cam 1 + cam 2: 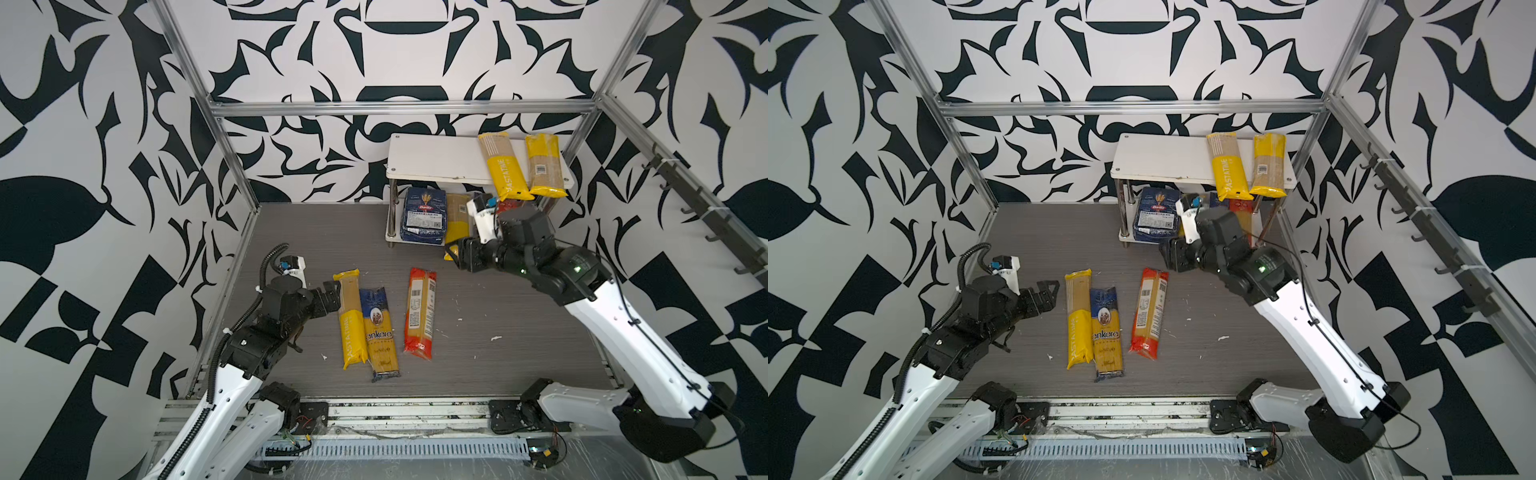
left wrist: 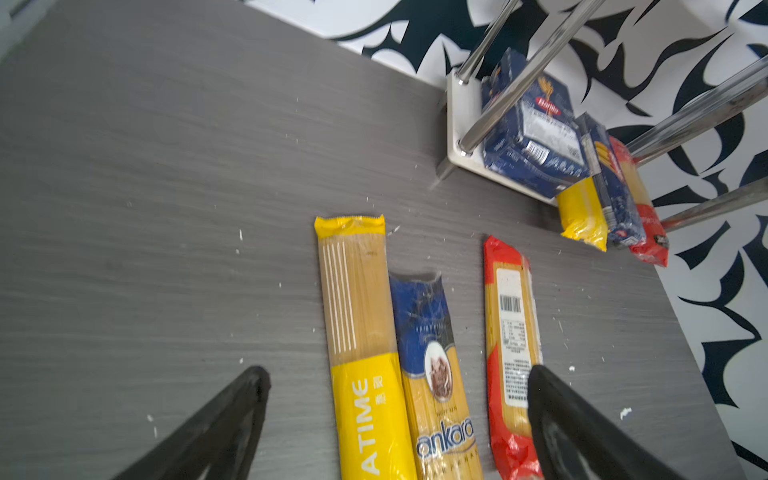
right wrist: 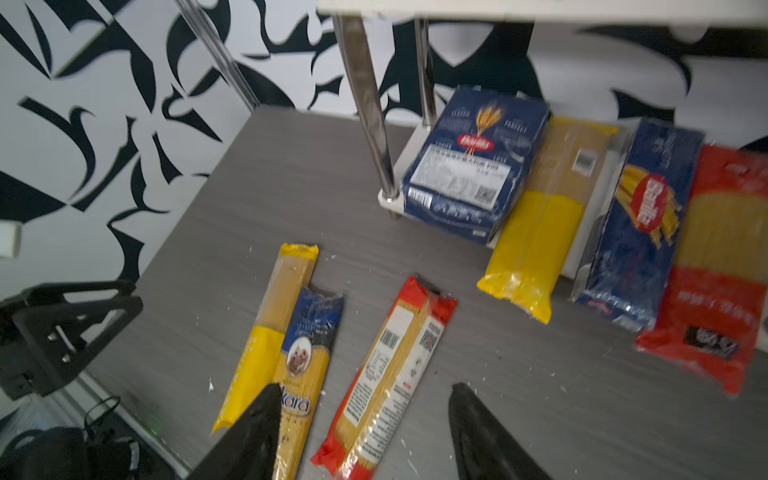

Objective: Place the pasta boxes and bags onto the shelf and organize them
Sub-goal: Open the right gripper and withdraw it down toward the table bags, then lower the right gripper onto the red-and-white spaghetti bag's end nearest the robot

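Three bags lie side by side on the grey table: a yellow PASTATIME bag (image 1: 351, 320), an ankara bag (image 1: 379, 332) and a red bag (image 1: 420, 313). My left gripper (image 1: 332, 297) hovers open just left of the yellow bag's far half, holding nothing. The shelf (image 1: 436, 160) carries two yellow bags (image 1: 505, 166) on its top board. Its lower tier holds the wide Barilla box (image 3: 469, 166), a yellow bag (image 3: 536, 232), the narrow Barilla box (image 3: 640, 224) and a red bag (image 3: 719, 266). My right gripper (image 1: 455, 253) hangs open and empty in front of that tier.
Aluminium frame posts and patterned walls close in the table at the back and both sides. The shelf's chrome posts (image 3: 370, 104) stand at its corners. Small white crumbs are scattered over the table surface (image 1: 498, 316). A hook rail (image 1: 706, 216) runs along the right wall.
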Robot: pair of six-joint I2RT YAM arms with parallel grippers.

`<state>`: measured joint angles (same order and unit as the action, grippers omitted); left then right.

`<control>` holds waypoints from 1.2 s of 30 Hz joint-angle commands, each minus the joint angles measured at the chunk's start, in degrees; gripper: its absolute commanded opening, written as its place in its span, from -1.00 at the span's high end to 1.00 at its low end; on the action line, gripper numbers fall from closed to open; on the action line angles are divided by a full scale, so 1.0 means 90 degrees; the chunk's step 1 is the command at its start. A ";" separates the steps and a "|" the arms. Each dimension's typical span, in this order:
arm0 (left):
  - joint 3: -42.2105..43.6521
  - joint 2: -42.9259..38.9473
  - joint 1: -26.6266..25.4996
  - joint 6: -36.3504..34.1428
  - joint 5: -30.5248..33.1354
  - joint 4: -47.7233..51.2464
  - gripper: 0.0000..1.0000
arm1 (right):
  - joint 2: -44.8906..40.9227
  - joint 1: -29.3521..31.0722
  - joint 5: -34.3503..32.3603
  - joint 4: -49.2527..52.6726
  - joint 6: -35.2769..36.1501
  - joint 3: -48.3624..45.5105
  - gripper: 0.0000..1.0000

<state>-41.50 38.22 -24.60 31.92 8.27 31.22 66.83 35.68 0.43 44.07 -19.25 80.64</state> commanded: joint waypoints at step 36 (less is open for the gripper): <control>0.1181 -0.0082 -0.0024 0.0585 -0.0568 -0.0355 -0.99 | 0.0603 0.1632 -0.0642 -0.2336 -0.2103 -0.4195 -1.00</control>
<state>-32.12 37.93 -24.75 37.30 3.55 28.67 70.61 48.73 -3.38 26.02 -35.90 43.16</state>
